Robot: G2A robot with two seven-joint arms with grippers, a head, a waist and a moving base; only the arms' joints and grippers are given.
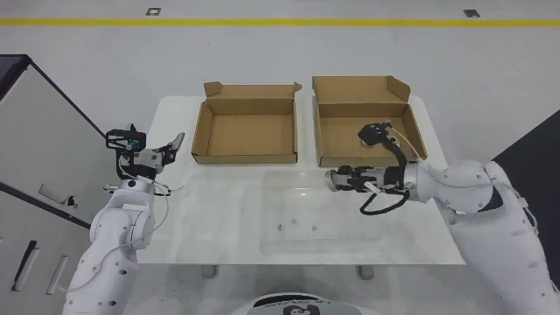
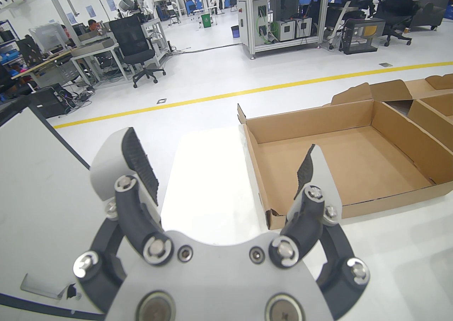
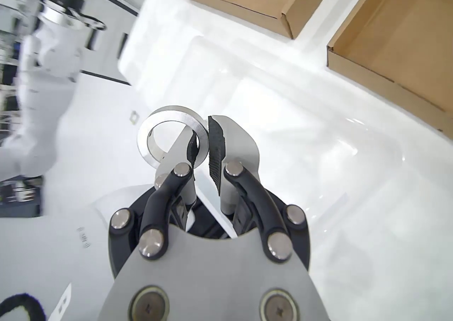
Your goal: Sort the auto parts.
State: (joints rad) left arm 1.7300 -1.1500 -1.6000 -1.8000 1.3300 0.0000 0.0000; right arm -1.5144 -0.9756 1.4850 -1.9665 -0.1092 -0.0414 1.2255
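My right claw [image 3: 203, 140] is clamped on the shiny silver metal ring [image 3: 171, 113], held over the white tabletop [image 1: 201, 219] (two brown cardboard boxes [image 3: 230, 7] sit just ahead of it); my left claw [image 2: 223, 149] gapes open

A shiny metal ring [image 3: 173, 113] is held by its rim in the right end effector [image 3: 203, 138].

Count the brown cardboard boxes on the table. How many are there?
2. The left open brown cardboard box and the right open brown cardboard box sit side by side, apart, along the far edge of the white table. None seem hidden.
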